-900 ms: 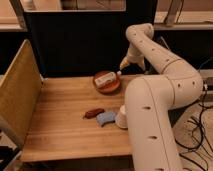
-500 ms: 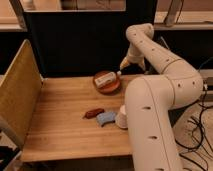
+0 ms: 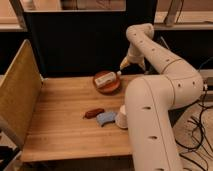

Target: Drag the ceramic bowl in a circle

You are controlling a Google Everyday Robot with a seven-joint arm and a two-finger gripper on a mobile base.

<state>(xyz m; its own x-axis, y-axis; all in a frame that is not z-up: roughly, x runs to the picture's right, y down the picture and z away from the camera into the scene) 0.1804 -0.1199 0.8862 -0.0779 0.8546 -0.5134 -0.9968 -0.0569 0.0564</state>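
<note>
While arm [image 3: 150, 117] half-hides cup [image 3: 120, 120], pincer [image 3: 121, 66] hangs by ceramic bowl [image 3: 111, 89].

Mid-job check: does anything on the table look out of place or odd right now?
One thing: a pale bottle lies inside the glossy reddish-brown ceramic bowl, across its middle; it may shift during dragging. The tool is open well above the bowl. Nothing looks spilled or broken.

The wooden counter [image 3: 60, 127] carries the ceramic bowl [image 3: 108, 89] at the back, then a red-brown piece [image 3: 93, 113], a blue-grey object [image 3: 106, 118] and a white cup [image 3: 121, 119]. The spread pincer [image 3: 120, 73] is well above the bowl, to its right.
</note>
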